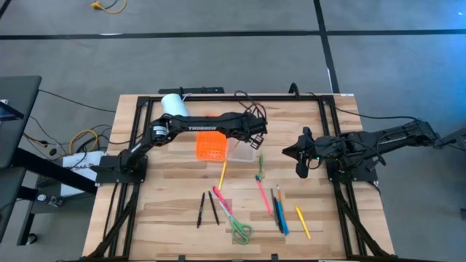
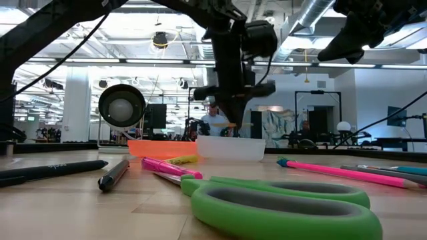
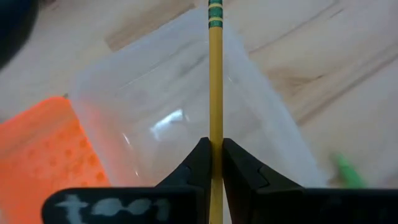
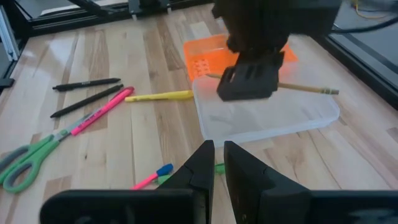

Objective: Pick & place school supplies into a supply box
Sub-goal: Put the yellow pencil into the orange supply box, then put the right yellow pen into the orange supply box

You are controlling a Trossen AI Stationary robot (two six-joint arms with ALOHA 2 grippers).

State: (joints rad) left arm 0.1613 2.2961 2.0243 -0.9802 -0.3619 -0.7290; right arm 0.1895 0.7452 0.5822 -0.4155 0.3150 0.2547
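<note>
My left gripper (image 1: 255, 133) is shut on a yellow pencil (image 3: 215, 74) with a green ferrule. It hangs over the clear tray (image 1: 241, 150) of the supply box, whose orange lid (image 1: 209, 144) lies beside the tray. The right wrist view shows this gripper (image 4: 249, 81) above the tray (image 4: 267, 118). My right gripper (image 1: 301, 157) is shut and empty in the air to the tray's right. On the table nearer the front lie a yellow pen (image 1: 223, 175), two black pens (image 1: 207, 208), a pink pen (image 1: 263, 195), blue pens (image 1: 281, 216), another yellow pencil (image 1: 302, 222) and green scissors (image 1: 237, 226). My left gripper pinches the pencil's shaft (image 3: 215, 134) between its two fingers, away from the ferrule end. The fingers come from above and lie across the pencil. The pencil (image 4: 308, 88) sticks out on both sides of the fingers, about level, lifted clear above the tray.
A white cylinder (image 1: 173, 104) lies at the table's far left, behind the left arm. Black frame rails (image 1: 240, 96) run along the table's far edge and both sides. Bare wood shows between the tray and my right gripper.
</note>
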